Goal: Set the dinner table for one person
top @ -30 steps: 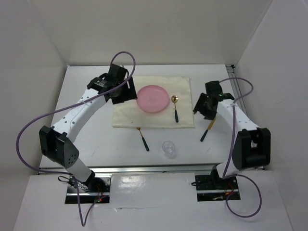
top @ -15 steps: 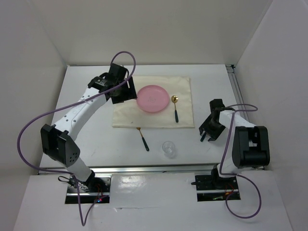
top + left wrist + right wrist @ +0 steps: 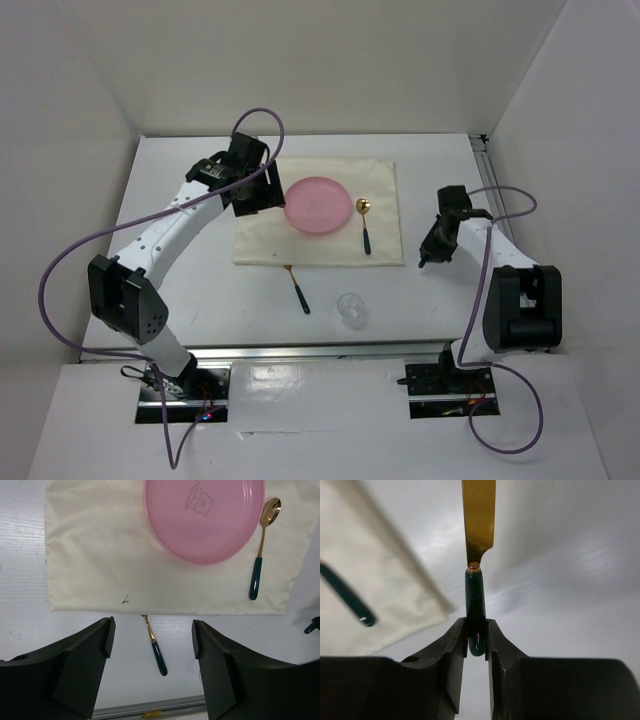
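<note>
- Bench [image 3: 220,300]: a large white rectangular top, smooth and plain, filling the middle of the top view. White walls stand close along its left, upper and right edges, and a metal strip [image 3: 300,351] runs along its lower edge.
- Open room: bare bench shows in a band above the cream cloth [image 3: 262,245], in a strip to the left of it, and in a narrower strip to the right where my right arm works.
- Cloth: it lies flat in the centre of the top view. A pink plate [image 3: 319,204] sits on it, and a spoon [image 3: 365,228] lies on it just right of the plate, apart from it.
- Fork [image 3: 298,288]: its green handle lies on bare bench, and its gold end meets the cloth's lower edge.
- Clear glass [image 3: 350,309]: upright on the bench at lower centre, near the fork but apart from it.
- Left jaws: released and spread wide, both fingers [image 3: 80,672] with nothing between them, over the cloth's left part beside the plate.
- Right jaws: clenched on the green handle of a knife [image 3: 475,607], whose gold blade points to the top of the wrist view, just off the cloth's lower right corner. I cannot tell whether the knife touches the bench.
</note>
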